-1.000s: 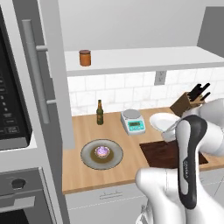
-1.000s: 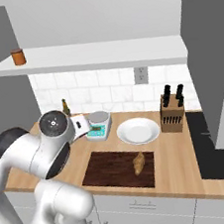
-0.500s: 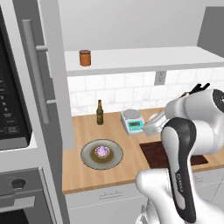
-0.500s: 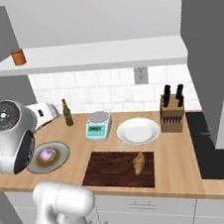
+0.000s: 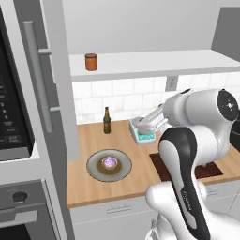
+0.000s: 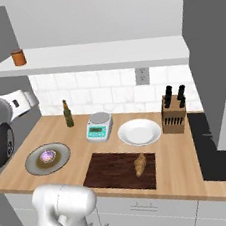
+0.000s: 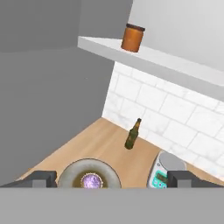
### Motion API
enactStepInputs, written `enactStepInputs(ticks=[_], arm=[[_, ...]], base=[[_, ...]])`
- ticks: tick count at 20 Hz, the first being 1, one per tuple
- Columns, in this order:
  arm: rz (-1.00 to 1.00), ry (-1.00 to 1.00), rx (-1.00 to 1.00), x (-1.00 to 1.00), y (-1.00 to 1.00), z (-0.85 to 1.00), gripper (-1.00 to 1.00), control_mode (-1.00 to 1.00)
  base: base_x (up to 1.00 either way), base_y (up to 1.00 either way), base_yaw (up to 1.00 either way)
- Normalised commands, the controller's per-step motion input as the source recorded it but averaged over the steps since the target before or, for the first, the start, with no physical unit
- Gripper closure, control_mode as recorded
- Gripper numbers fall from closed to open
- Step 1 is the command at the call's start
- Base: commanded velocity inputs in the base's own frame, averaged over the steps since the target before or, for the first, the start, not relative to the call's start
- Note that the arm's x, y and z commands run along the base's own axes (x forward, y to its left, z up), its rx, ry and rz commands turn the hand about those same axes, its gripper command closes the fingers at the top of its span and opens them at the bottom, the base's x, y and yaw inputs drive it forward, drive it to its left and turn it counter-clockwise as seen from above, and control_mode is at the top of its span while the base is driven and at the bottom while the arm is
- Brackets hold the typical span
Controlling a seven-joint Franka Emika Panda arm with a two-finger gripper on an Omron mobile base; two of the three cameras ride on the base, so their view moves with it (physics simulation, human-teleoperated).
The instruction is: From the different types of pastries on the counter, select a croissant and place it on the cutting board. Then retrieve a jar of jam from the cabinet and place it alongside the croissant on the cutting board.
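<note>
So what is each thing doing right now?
claw: open, holding nothing.
croissant: lying on the cutting board.
jar of jam: upright on the cabinet shelf, lid on.
cabinet door: open.
pink-topped pastry: on its plate.
bottle: upright.

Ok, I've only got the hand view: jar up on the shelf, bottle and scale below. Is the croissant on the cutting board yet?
Observer: Yes, the croissant lies on the cutting board, toward its right end as the right base view shows it.
Operator: And what's behind the board?
Observer: A white plate with nothing on it, between the board and the wall.
Operator: Anything beside that plate?
Observer: A knife block stands just right of it, near the stove.
</note>
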Motion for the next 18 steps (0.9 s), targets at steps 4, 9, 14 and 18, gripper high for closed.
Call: enactStepInputs(ticks=[4,9,14,18], arm=[[-0.02,-0.09,0.04,0.0,0.07,0.65,-1.0,-1.0],[-0.02,-0.14,0.08,0.0,0.17,0.58,-1.0,-1.0],[0.0,-0.11,0.14,-0.03,0.16,0.06,-1.0,-1.0],[-0.02,-0.11,0.03,0.0,0.22,0.02,-1.0,-1.0]], base=[[0.0,0.0,0.0],[0.0,0.0,0.0],[0.0,0.0,0.0],[0.0,0.0,0.0]])
